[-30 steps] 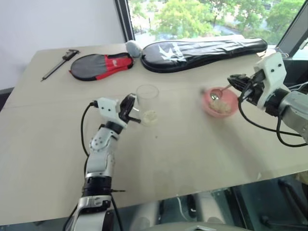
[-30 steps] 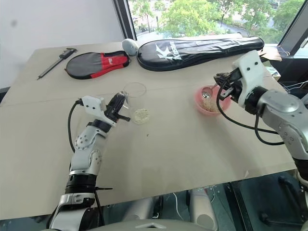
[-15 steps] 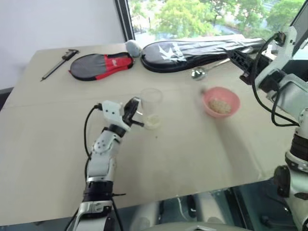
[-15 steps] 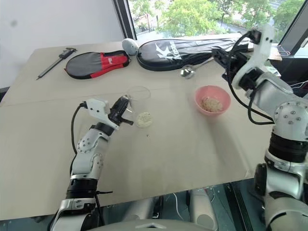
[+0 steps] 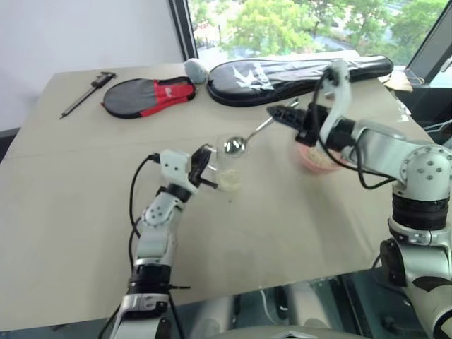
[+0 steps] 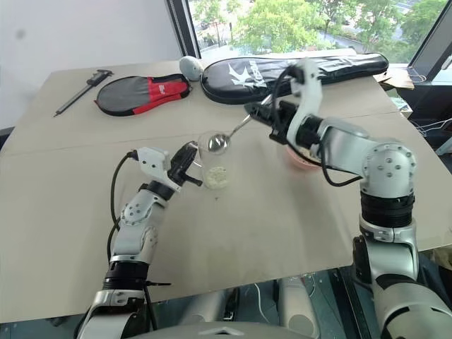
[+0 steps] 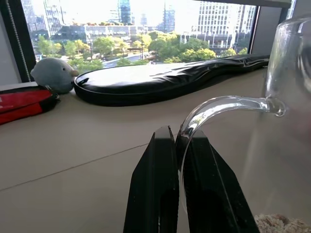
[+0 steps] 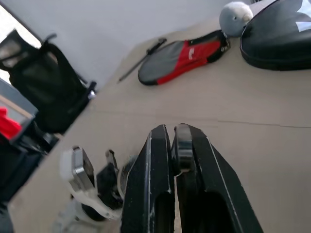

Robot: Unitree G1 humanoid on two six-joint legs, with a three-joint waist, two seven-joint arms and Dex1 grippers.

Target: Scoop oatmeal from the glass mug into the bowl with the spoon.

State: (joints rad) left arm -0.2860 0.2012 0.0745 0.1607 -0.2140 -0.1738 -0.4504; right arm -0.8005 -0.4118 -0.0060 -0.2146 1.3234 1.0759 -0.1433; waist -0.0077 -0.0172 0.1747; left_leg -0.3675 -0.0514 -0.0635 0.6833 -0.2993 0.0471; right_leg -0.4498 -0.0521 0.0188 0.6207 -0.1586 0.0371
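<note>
The glass mug (image 5: 224, 168) stands on the table with oatmeal (image 5: 229, 182) in its bottom. My left gripper (image 7: 177, 136) is shut on the mug's curved glass handle (image 7: 218, 103) from the left side. The silver spoon (image 5: 235, 146) hangs tilted, its oval end at the mug's mouth, and its handle runs up to the right into my right gripper (image 5: 281, 113), which is shut on it. The pink bowl (image 5: 311, 159) holds oatmeal and is partly hidden behind my right forearm, to the right of the mug.
A long black racket case (image 5: 296, 74), a red and black paddle cover (image 5: 148, 95) and a grey rounded toy (image 5: 196, 69) lie along the far edge by the window. A dark caliper tool (image 5: 88, 90) lies at the far left.
My right arm has swung left from over the bowl, rolling its wrist, and carried the spoon to the mug's mouth. The left gripper keeps its hold on the mug's handle.
</note>
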